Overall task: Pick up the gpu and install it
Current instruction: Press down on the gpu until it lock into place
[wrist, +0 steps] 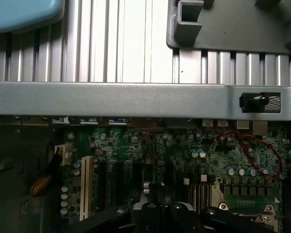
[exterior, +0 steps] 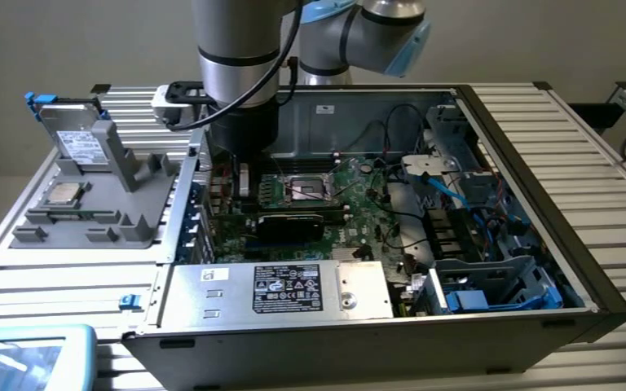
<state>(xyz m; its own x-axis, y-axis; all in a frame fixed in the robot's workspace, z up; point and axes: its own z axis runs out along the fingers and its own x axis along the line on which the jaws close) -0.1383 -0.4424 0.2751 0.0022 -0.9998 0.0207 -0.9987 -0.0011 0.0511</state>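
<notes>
The gpu (exterior: 291,223) shows in the exterior view as a long black cooler block standing on the large green motherboard (exterior: 370,204), just below the CPU socket (exterior: 307,188). My gripper (exterior: 245,175) reaches down into the open computer case, a little to the exterior view's left of the gpu, with a gap between them. In the wrist view my gripper (wrist: 160,213) is a dark shape low over the motherboard (wrist: 208,160), near several expansion slots (wrist: 87,182).
The case's side wall (wrist: 136,99) runs across the wrist view. Outside it stands a grey fixture (exterior: 95,191) with a silver labelled drive box (exterior: 79,138). A power supply (exterior: 291,289) fills the case's near end. Blue cables (exterior: 443,183) and a drive cage (exterior: 498,285) are at the exterior view's right.
</notes>
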